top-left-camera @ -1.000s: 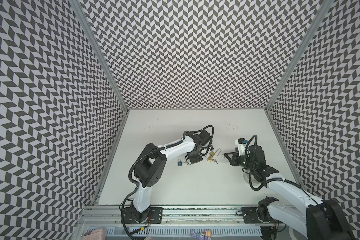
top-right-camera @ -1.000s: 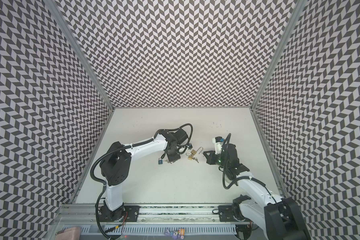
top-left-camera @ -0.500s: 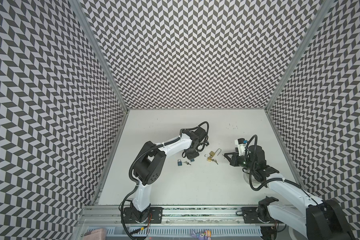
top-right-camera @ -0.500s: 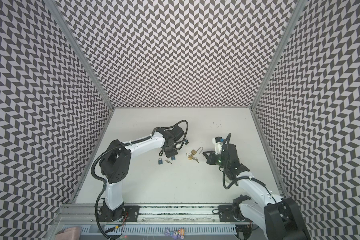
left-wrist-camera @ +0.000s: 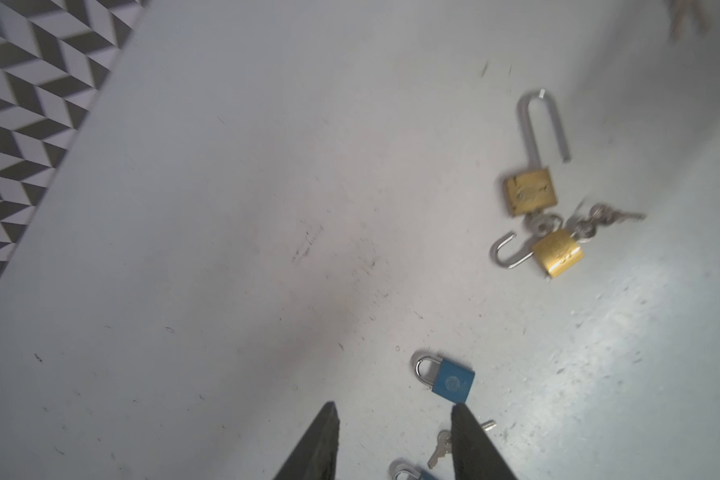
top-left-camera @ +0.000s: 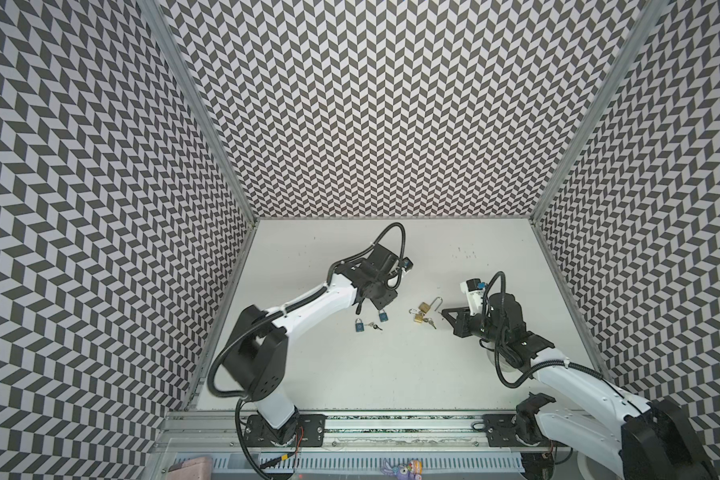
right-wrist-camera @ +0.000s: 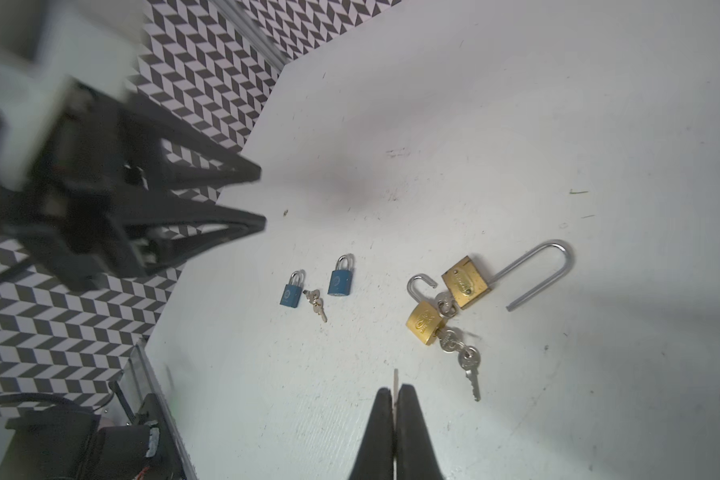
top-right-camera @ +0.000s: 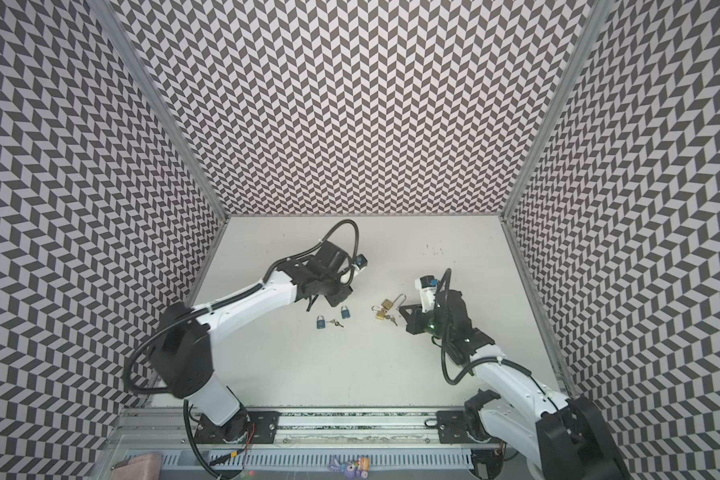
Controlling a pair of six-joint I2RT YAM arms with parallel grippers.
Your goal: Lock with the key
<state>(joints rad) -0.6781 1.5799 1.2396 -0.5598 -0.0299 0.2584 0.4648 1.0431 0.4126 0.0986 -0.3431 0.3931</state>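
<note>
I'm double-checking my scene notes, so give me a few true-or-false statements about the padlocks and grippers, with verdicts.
Both blue padlocks have closed shackles. True.
The long-shackled brass padlock is locked. False: its shackle stands open.
The left gripper holds a blue padlock. False: it is open and empty.
A key lies between the blue padlocks. True.
The right gripper is open. False: it is shut.
</note>
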